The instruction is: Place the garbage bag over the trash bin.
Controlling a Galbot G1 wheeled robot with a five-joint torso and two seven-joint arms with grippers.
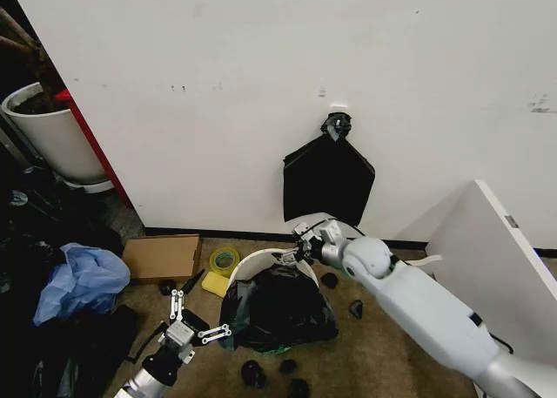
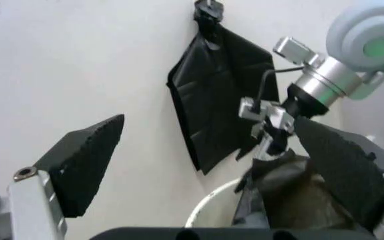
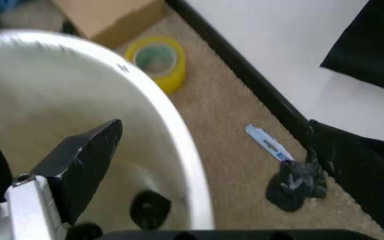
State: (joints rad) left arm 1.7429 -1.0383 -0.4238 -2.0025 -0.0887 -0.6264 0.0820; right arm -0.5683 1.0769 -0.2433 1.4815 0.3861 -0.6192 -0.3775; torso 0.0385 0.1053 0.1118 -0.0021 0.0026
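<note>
**Our bag is half on the bin**

We see the trash bin (image 1: 261, 260) on the brown carpet, close to the white wall. The garbage bag (image 1: 280, 309) covers the front part of it and hangs down to the floor in a shiny black heap. The back of the white rim is bare.

Our right gripper (image 1: 291, 257) is at the back rim, where the bag's edge meets it. In the right wrist view its fingers (image 3: 85, 157) are spread wide, one inside the bin (image 3: 78, 100) and one outside over the carpet, gripping nothing.

Our left gripper (image 1: 195, 318) hovers higher up, just beside the bag's left side. Its fingers are wide apart and empty too.

A flat black bag (image 1: 328, 180) hangs pinned on the wall behind the bin. A roll of yellow tape (image 1: 224, 260) and a cardboard box (image 1: 162, 257) lie to the left. Small black lumps (image 1: 253, 374) dot the carpet nearby.
</note>
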